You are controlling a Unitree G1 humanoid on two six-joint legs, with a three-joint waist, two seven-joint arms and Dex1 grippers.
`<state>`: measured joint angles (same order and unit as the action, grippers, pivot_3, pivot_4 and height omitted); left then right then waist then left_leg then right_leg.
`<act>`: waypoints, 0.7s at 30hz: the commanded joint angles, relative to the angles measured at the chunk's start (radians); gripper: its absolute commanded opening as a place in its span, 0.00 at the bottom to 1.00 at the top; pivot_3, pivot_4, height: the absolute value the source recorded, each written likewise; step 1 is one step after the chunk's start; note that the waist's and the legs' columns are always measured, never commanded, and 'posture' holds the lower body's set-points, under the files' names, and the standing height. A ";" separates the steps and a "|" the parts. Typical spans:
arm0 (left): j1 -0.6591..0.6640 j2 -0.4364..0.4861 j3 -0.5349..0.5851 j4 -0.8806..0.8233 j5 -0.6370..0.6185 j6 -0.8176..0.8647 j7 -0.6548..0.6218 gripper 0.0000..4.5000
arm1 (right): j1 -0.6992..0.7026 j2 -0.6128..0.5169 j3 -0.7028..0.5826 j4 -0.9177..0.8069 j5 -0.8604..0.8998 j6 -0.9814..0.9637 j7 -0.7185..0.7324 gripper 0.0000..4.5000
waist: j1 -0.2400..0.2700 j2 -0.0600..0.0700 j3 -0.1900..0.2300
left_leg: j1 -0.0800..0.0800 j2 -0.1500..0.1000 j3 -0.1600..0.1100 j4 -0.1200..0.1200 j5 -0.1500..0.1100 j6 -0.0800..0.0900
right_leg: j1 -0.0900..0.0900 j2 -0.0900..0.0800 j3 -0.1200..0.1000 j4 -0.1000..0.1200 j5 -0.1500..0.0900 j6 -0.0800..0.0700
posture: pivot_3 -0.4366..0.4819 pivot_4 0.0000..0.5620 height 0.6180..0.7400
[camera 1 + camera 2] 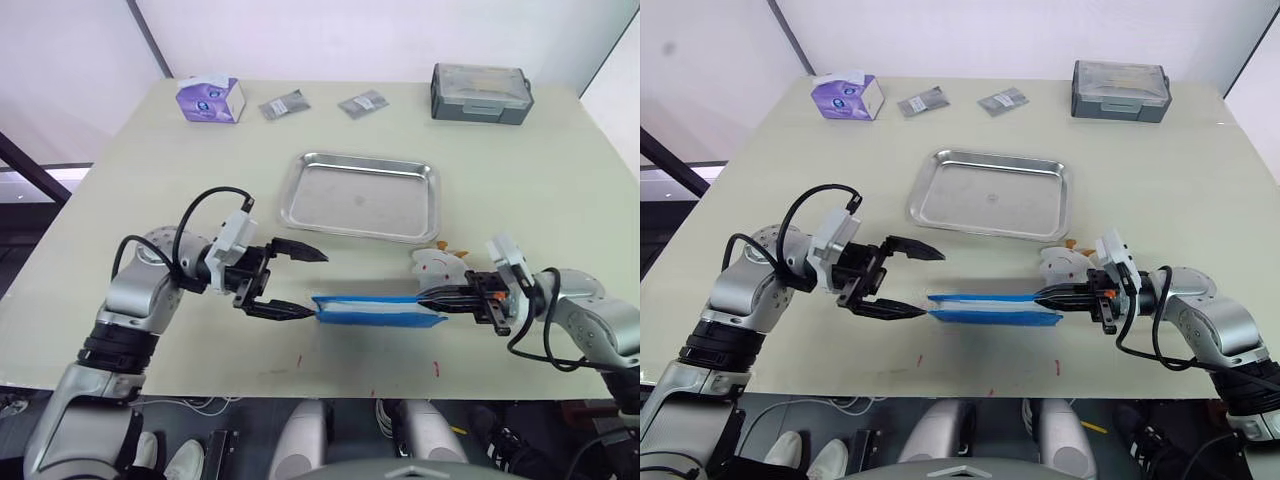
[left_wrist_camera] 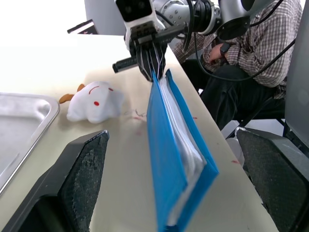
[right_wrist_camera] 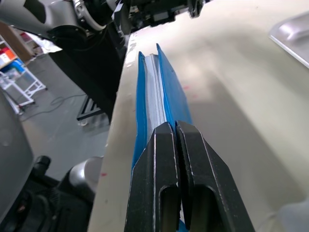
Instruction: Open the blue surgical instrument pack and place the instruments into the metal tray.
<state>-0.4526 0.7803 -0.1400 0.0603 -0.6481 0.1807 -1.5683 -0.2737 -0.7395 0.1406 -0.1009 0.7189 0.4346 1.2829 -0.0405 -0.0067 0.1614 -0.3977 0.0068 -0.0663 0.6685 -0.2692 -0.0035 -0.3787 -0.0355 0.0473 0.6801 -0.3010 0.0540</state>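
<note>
two claws: right claw (image 1: 432, 297) pinching the blue pack (image 1: 375, 310), left claw (image 1: 305, 283) spread wide.

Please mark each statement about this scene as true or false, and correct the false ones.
1. The right gripper is shut on one end of the blue surgical instrument pack. True.
2. The left gripper is shut on the pack. False: its fingers are spread open at the pack's other end.
3. The metal tray already holds instruments. False: it is empty.
4. The pack lies flat on the table. False: it stands on its long edge, its blue covers slightly parted at the top.
5. A small white plush toy lies between the tray and the right gripper. True.
6. A purple tissue box stands at the far left corner of the table. True.
</note>
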 commanded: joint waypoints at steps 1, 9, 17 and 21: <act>0.008 -0.003 -0.027 -0.023 0.001 -0.026 -0.046 1.00 | -0.023 0.015 -0.035 -0.001 -0.010 0.002 0.001 0.01 | -0.001 0.000 0.000 | 0.000 0.000 0.000 0.000 0.000 0.000 | 0.000 0.000 0.000 0.000 0.000 0.000 | 0.48 0.27 0.98; -0.012 -0.053 -0.083 0.056 0.038 -0.084 -0.046 1.00 | -0.050 0.047 -0.033 0.042 -0.057 -0.012 0.010 0.01 | -0.001 0.000 0.000 | 0.000 0.000 0.000 0.000 0.000 0.000 | 0.000 0.000 0.000 0.000 0.000 0.000 | 0.48 0.27 0.98; -0.021 -0.111 -0.116 0.182 0.078 -0.173 -0.046 1.00 | -0.034 0.062 -0.046 0.034 -0.068 -0.015 0.029 0.01 | -0.001 0.000 0.000 | 0.000 0.000 0.000 0.000 0.000 0.000 | 0.000 0.000 0.000 0.000 0.000 0.000 | 0.48 0.27 0.98; 0.003 -0.144 -0.105 0.192 0.077 -0.163 -0.046 1.00 | -0.025 0.070 -0.050 0.024 -0.079 -0.020 0.023 0.01 | 0.000 0.000 0.000 | 0.000 0.000 -0.001 0.000 0.000 0.000 | 0.000 0.000 0.000 0.000 0.000 0.000 | 0.48 0.27 0.98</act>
<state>-0.4544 0.6452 -0.2495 0.2609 -0.5677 0.0266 -1.5684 -0.3033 -0.6744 0.1063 -0.0486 0.6432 0.4241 1.3042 -0.0402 -0.0067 0.1613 -0.3976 0.0065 -0.0668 0.6687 -0.2691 -0.0036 -0.3786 -0.0356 0.0470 0.6803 -0.3010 0.0540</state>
